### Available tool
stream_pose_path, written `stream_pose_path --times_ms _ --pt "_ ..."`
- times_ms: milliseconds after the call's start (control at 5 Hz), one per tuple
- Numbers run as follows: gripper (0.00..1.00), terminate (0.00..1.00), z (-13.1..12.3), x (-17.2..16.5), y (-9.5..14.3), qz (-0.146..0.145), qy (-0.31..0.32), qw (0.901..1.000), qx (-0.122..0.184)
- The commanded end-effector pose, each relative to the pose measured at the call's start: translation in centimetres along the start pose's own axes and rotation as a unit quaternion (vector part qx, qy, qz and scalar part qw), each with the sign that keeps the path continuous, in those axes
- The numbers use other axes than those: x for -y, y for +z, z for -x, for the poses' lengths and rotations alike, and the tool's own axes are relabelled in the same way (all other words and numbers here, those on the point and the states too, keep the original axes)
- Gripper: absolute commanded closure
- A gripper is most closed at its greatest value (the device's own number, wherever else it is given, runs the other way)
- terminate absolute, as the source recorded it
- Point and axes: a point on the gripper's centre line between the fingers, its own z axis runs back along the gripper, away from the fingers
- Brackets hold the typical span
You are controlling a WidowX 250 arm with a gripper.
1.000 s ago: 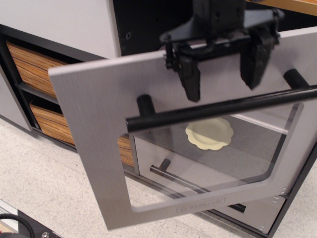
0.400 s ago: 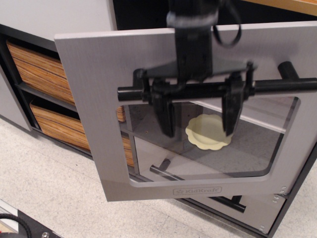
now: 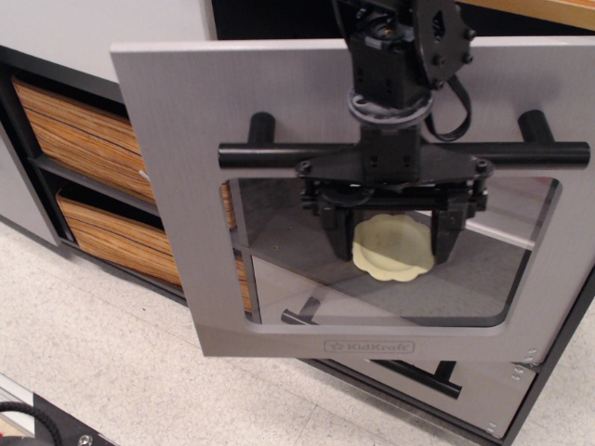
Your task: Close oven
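Observation:
The oven's brushed-grey door (image 3: 177, 195) is still partly open, tilted out from the cabinet front. Its thick black bar handle (image 3: 270, 154) runs across above the clear window, and the KidKraft mark (image 3: 370, 347) sits below it. My gripper (image 3: 390, 234) is open, pointing at the door. Its body crosses the bar and its two black fingers (image 3: 337, 232) hang just below it, in front of the window. A pale yellow scalloped plate (image 3: 390, 251) shows through the glass between the fingers, on the shelf inside. I cannot tell whether the fingers touch the glass.
Two wood-grain drawers (image 3: 84, 139) sit in the dark frame to the left of the oven. A shallow grey drawer with a thin black handle (image 3: 418, 373) lies under the door. Speckled light floor (image 3: 93, 353) spreads at the lower left.
The door has swung up from a tilted-open position to a less open one. My gripper has dropped from above the bar handle to just below it, staying open.

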Motion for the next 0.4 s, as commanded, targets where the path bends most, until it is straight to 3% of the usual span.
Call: stream_pose_path --times_ms 0,200 --pt "0.0 0.0 -1.7 -1.4 -1.4 -0.018 -0.001 0.9997 0.013" --pt "0.0 0.0 -3.8 -1.8 1.1 0.009 0.021 0.9986 0.047"
